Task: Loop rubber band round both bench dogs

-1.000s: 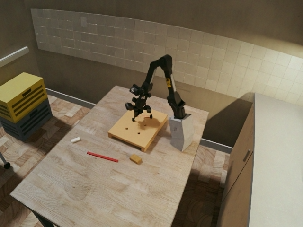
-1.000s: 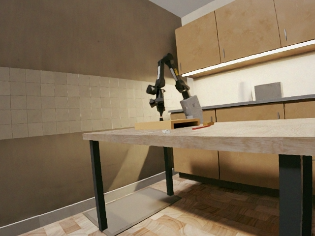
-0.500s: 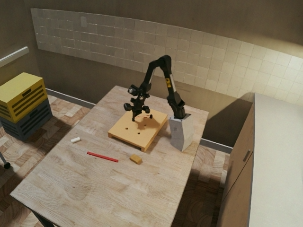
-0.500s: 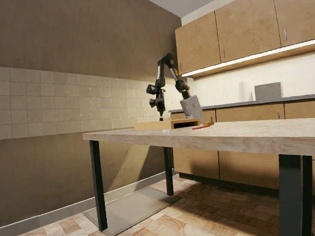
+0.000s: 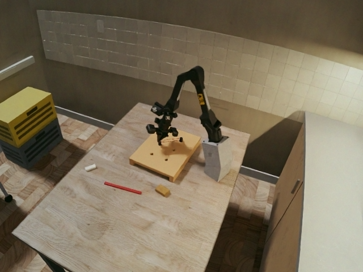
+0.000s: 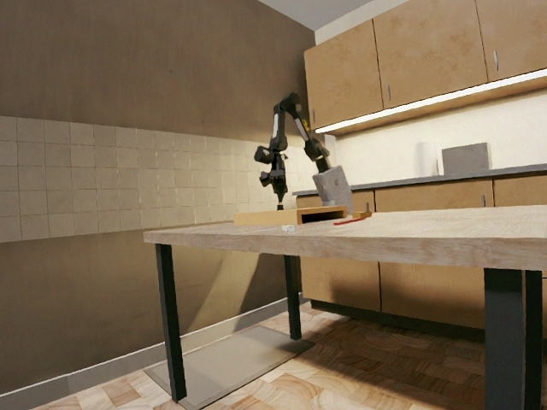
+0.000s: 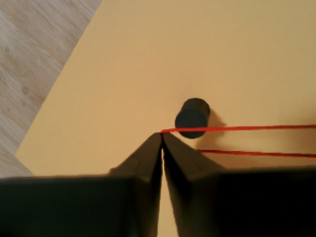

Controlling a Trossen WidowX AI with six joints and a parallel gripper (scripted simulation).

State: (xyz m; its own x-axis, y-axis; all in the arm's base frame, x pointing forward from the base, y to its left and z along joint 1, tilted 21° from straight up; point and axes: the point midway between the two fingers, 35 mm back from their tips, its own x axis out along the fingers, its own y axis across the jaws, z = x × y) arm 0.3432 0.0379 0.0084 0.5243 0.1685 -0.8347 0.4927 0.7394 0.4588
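Observation:
The tan board (image 5: pixel 152 160) (image 6: pixel 265 217) (image 7: pixel 148 49) lies flat on the table, with several empty holes. My gripper (image 5: pixel 160 142) (image 6: pixel 279 201) (image 7: pixel 161 139) is shut on the red rubber band (image 5: pixel 170 139) (image 7: pixel 247 128) and holds it stretched just over the board. A black bench dog (image 7: pixel 193 118) stands right beyond my fingertips. In the wrist view the band's upper strand crosses the dog's near edge, and I cannot tell whether it touches. The band's far end goes round the second dog (image 5: pixel 180 139).
A white cylinder (image 5: pixel 90 167) (image 6: pixel 288 228), a red stick (image 5: pixel 122 187) (image 6: pixel 349 220) and a tan block (image 5: pixel 162 190) (image 6: pixel 361 214) lie on the table in front of the board. The arm's grey base (image 5: pixel 216 158) stands right of the board.

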